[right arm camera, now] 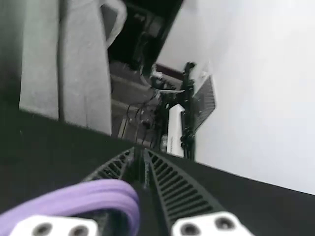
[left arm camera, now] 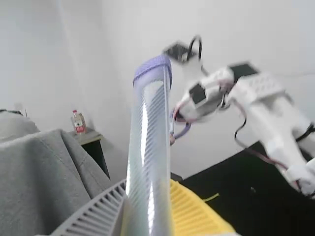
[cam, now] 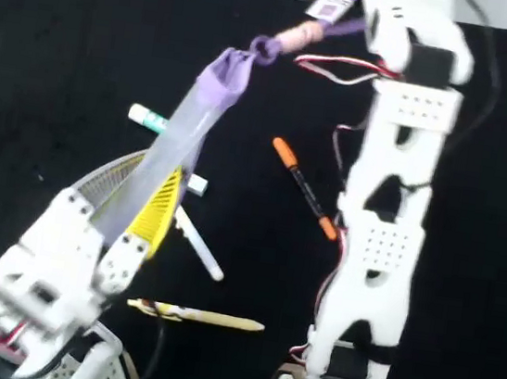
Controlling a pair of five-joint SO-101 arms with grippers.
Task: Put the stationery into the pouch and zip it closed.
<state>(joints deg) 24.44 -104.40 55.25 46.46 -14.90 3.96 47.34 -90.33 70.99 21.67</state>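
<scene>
The pouch (cam: pixel 180 142) (left arm camera: pixel 147 147), clear-sided with a purple end, is hanging stretched in the air above the table (cam: pixel 66 53), slanting between the two arms. None of the stationery is lying inside it as far as the views are showing.

The left gripper (cam: pixel 145 194) (left arm camera: pixel 147 216) is clamping the pouch's lower end between its grey and yellow fingers. At the far end, a purple strap (cam: pixel 263 49) (right arm camera: pixel 83 201) is running from the pouch's bunched corner up to the right gripper (cam: pixel 356 16) (right arm camera: pixel 140 162), which is pinching the strap with its jaws pressed together.

On the table below, an orange pen (cam: pixel 305 187) is lying between the pouch and the right arm. A green-capped marker (cam: pixel 148 119) is resting on the other side of the pouch. A white pen (cam: pixel 198 243) is sticking out from beside the left gripper, and a yellow pen (cam: pixel 195 315) is lying near the front edge, close to the left arm's base.
</scene>
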